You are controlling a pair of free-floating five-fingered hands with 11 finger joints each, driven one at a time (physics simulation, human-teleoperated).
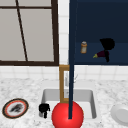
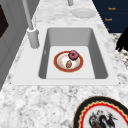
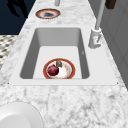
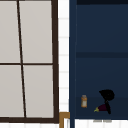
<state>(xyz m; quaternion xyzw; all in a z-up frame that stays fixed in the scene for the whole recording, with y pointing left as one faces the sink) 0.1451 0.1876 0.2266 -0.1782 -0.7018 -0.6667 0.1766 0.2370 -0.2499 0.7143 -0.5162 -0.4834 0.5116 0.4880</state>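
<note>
Right hand [image 1: 107, 45] is hanging inside the dark blue cabinet [image 1: 100, 25], its fingers curling down at a small purple eggplant [image 1: 101, 54] but not holding it, just right of the orange bottle [image 1: 83, 47] on the same shelf. In the upper view that hand [image 4: 107, 95] is at the eggplant [image 4: 102, 108] beside the bottle [image 4: 84, 101] too. Left hand [image 1: 44, 108] is floating at the sink's [image 1: 90, 100] left edge, well below the bottle, and I cannot tell whether it is clenched or released.

Judging from this, there is no grip on the eggplant yet: the fingers are covering only the eggplant's right end, so it could be rolling away and dropping off the shelf. A sideways swing could also be knocking the bottle over, since it is standing close by.

A red ball [image 1: 67, 115] and the cabinet door's edge are blocking much of the sink from the front. Side cameras are showing a red-rimmed plate [image 2: 68, 61] in the basin with a dark red fruit [image 2: 73, 55] and a brownish item [image 2: 68, 64] too blurred to name. A black shape [image 2: 123, 42] at the left side view's edge is being cut off; which hand it is I cannot say.
</note>
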